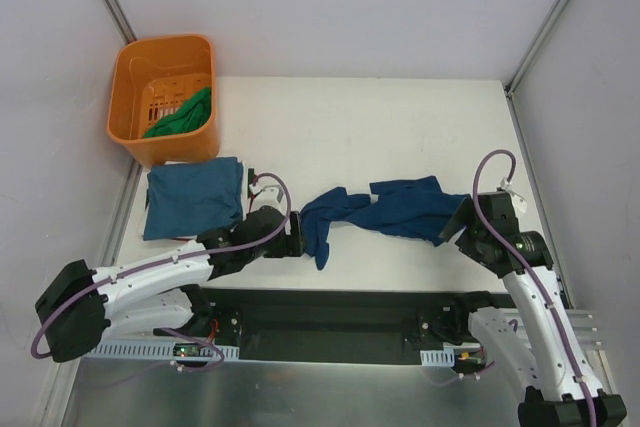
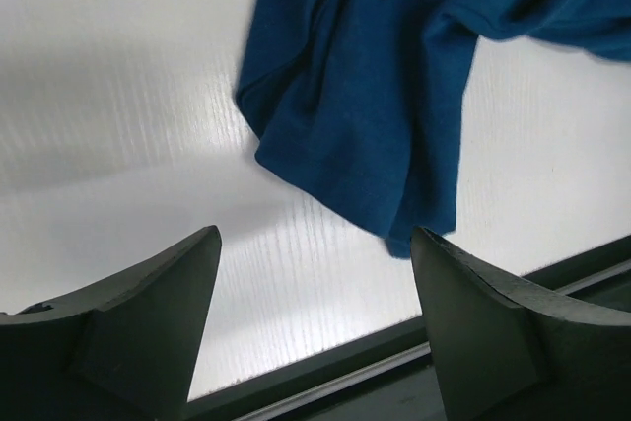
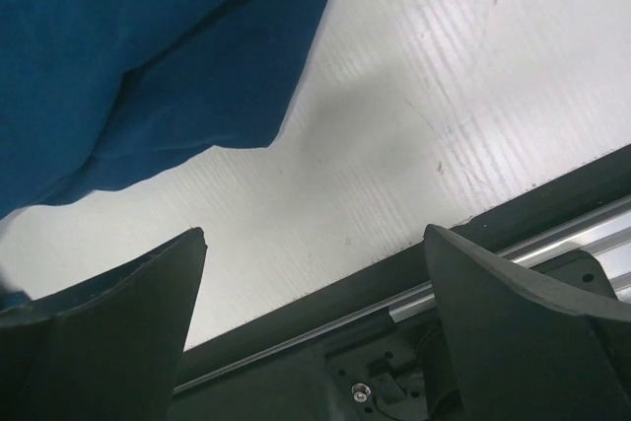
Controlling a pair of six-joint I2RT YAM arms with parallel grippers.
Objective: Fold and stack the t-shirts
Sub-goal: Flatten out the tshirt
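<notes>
Loose teal-blue t-shirt (image 1: 385,212) lies rumpled across the middle of the table (image 1: 400,127), running roughly left to right between the two arms. One end is bunched and trails toward the near edge by the left tool (image 2: 315,236); the other end lies flatter in front of the right tool (image 3: 315,234). Both tools are spread wide with nothing between the fingers. The left tool sits just short of the drooping cloth corner, which lies close to one of its fingers. The right tool stands apart from the hem ahead of it. A second teal-blue shirt (image 1: 193,197) sits folded flat at the table's left, just beside the orange basket (image 1: 160,97), and a green shirt (image 1: 185,115) is heaped inside the basket. Handling, as judged: thin knit, light and limp. It will sag and double over if lifted at one point. Not fragile, and likely to slide on the smooth table. Best hold is probably one outer edge per tool, pinching a single layer at hem or shoulder, then drawing apart to flatten. Risk: catching several layers in the bunched left end.
</notes>
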